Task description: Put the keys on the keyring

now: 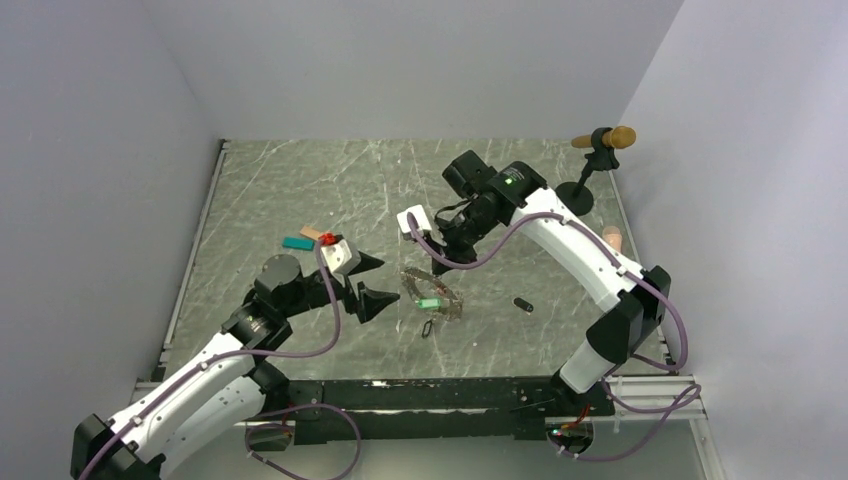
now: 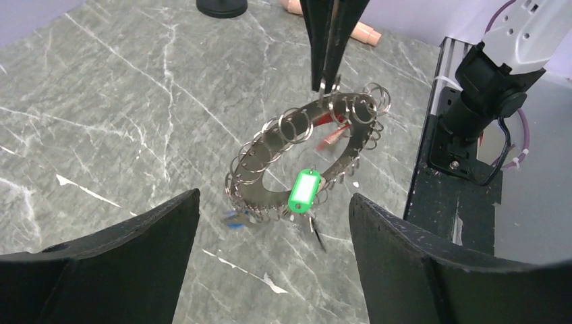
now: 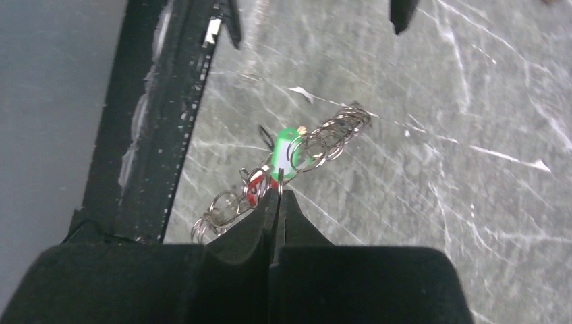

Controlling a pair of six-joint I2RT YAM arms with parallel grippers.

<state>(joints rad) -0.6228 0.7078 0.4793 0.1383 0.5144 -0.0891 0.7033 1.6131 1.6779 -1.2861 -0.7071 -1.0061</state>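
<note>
- The keyring (image 1: 420, 282), a dark metal loop edged with many small split rings, is held up in the air over the middle of the marble-patterned table (image 1: 300, 180), slightly toward 6 o'clock in the top view.
- The right gripper (image 2: 328, 82) comes down at the loop's 12 o'clock edge. Its jaws are pressed together on one small split ring of the keyring.
- From the left wrist, that pinched edge looks higher than the near edge, so the loop sits tilted.
- The left gripper (image 1: 388, 280) is at 9 o'clock of the keyring, just beside it and not touching. Its jaws are wide apart with nothing between them.
- A green-headed key (image 2: 305, 190) with a white label hangs on the loop's near rim, at about 5 o'clock from the left wrist.
- A red-headed key (image 3: 253, 190) sits among the split rings, blurred.
- A blue-headed key (image 2: 233, 219) is at the loop's 7 o'clock edge, also blurred.
- A black-headed key (image 1: 521, 303) lies loose on the table at 3 o'clock of the keyring, well apart from it.
- A teal block (image 1: 297, 243) and a tan block (image 1: 311, 233) lie together at 10 o'clock of the keyring, beyond the left gripper.
- A black round-based stand (image 1: 577, 195) is at 2 o'clock, near the far right corner.
</note>
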